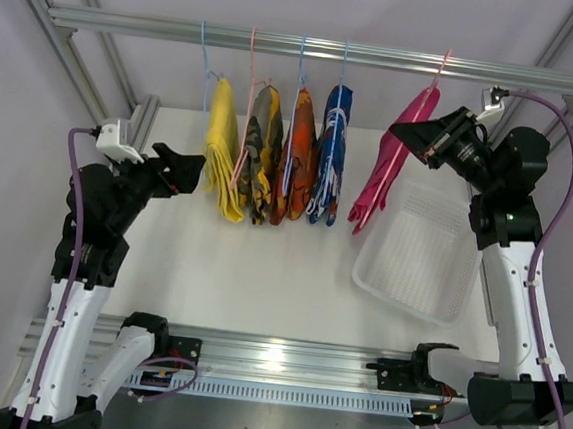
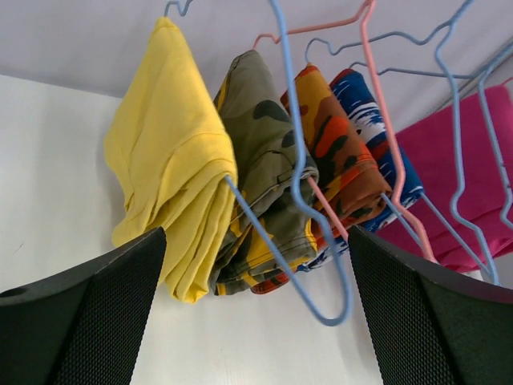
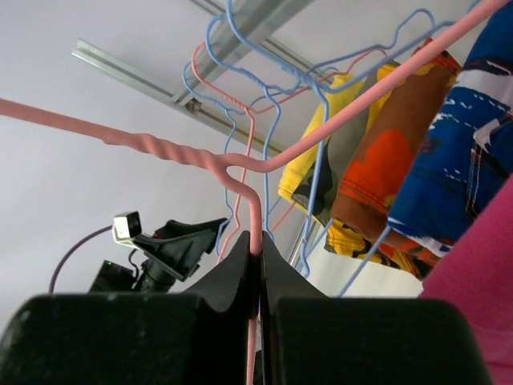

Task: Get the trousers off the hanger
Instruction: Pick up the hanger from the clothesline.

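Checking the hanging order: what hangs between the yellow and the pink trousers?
Three pairs, seen from the top camera: camouflage trousers, orange-red trousers, blue-and-white trousers.

Five garments hang folded over wire hangers [image 1: 301,65] on the overhead rail [image 1: 321,49]. Order, left to right in the top view:

1. Plain yellow trousers [image 1: 224,154].
2. Yellow-brown camouflage trousers [image 1: 261,157].
3. Orange-red patterned trousers [image 1: 296,160].
4. Blue-and-white patterned trousers [image 1: 331,158].
5. Magenta pink trousers [image 1: 391,168].

Items 1 to 4 hang close together, sides touching or nearly touching, lower ends roughly level. Item 5 hangs well apart to the right on a pink hanger [image 1: 440,72]. That hanger is tilted, so the garment slants down toward the left.
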